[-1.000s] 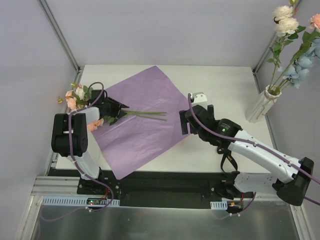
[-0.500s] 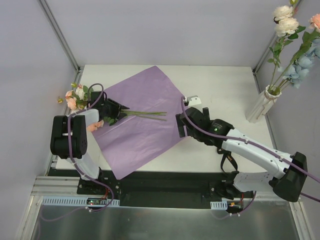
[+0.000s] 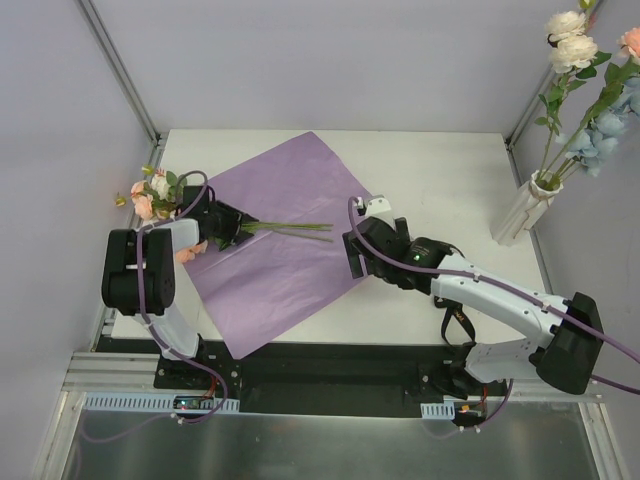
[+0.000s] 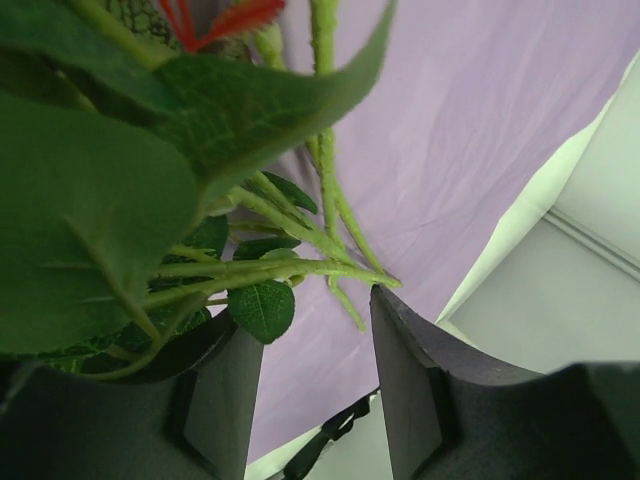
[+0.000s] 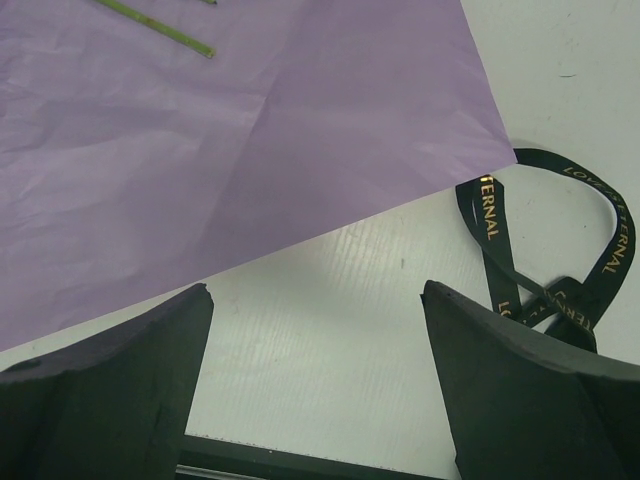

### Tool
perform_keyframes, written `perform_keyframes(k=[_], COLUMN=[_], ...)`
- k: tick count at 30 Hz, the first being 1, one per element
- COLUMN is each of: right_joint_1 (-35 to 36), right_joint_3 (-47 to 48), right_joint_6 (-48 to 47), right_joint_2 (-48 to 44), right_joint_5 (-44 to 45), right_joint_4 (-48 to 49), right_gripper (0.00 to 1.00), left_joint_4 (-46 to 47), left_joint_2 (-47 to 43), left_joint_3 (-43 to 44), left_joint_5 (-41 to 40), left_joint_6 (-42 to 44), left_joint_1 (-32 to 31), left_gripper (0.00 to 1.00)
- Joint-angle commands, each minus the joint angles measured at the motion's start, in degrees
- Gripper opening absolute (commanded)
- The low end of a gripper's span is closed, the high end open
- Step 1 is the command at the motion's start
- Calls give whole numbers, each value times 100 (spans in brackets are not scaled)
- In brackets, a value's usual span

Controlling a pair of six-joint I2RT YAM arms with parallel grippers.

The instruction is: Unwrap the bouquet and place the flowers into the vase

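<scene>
Paper (image 3: 285, 235): plain lilac-purple, no print. Table (image 3: 450, 170): white. Left flowers (image 3: 150, 195): peach-pink and cream heads with green leaves. Their stems (image 3: 295, 229) are green. Vase (image 3: 522, 212), far right: cream-white, ribbed. Vase flowers (image 3: 585, 60): cream-white, pale blue and one pink, on green stems and leaves. Ribbon (image 5: 560, 250): black with gold lettering. Left gripper (image 4: 315, 340) and right gripper (image 5: 315, 290): black fingers. Left arm (image 3: 140, 270) and right arm (image 3: 500, 295): white shells, black joints. Cables (image 3: 143, 290): purple.
</scene>
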Motion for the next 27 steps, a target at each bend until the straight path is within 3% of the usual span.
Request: perform_keyframes(k=[1, 6, 12, 20, 27], right_joint_1=[125, 169, 169, 204, 213], right_joint_3=[104, -28, 25, -28, 156], right_joint_6=[132, 97, 88, 114, 53], right_joint_2=[51, -89, -81, -37, 112], right_joint_5=[-24, 134, 178, 178, 214], right_joint_4=[152, 117, 125, 108, 152], right_gripper=[89, 89, 89, 89, 89], left_joint_4=[-224, -285, -329, -321, -330], left_joint_2=[204, 248, 318, 406, 582], left_joint_3=[200, 288, 279, 262, 165], left_joint_5=[-183, -236, -298, -403, -386], left_joint_6=[62, 141, 132, -26, -140], left_joint_1=[68, 112, 112, 121, 121], left_gripper=[44, 38, 38, 54, 51])
